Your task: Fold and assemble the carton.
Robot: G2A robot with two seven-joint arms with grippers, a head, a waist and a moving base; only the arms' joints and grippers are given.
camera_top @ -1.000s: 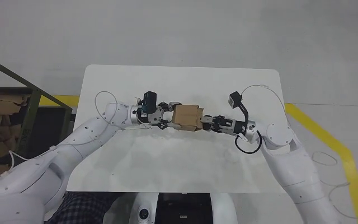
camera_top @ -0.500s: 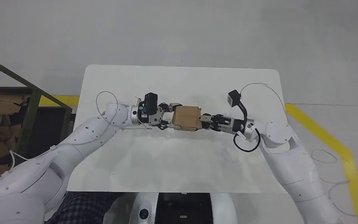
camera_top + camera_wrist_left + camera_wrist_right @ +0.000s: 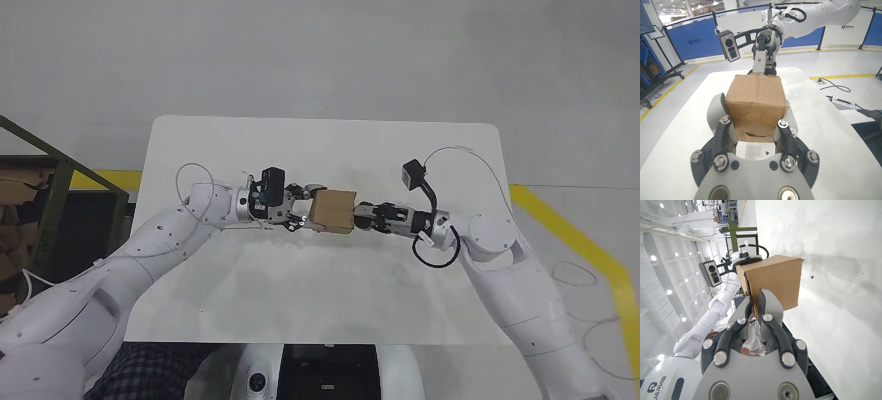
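Cardboard carton [image 3: 331,211]: one brown box, held between two grippers over the middle of the desk [image 3: 200,160], well in from every edge.
Count: one carton, two grippers, one white desk.
Shape and axis: the carton [image 3: 757,96] is close to a cube. In the top view its slightly longer side runs along the line from one gripper to the other, roughly parallel to the desk's near edge.
Facing: one end faces the left gripper, the opposite end the right gripper. On the end towards the left gripper a panel is folded across, with a dark gap and loose flap edges below it. The top face is closed, with a crease down its middle.
Left gripper [image 3: 298,213]: its fingers are spread around the carton's left end, one pressed on each of two opposite side walls, as the left wrist view [image 3: 756,113] shows.
Right gripper [image 3: 362,217]: its fingers are nearly together, pinching a cardboard edge at the carton's [image 3: 772,283] right end, as the right wrist view [image 3: 755,300] shows. It also appears beyond the box in the left wrist view [image 3: 762,70].
Height: the carton is held clear of the desk.
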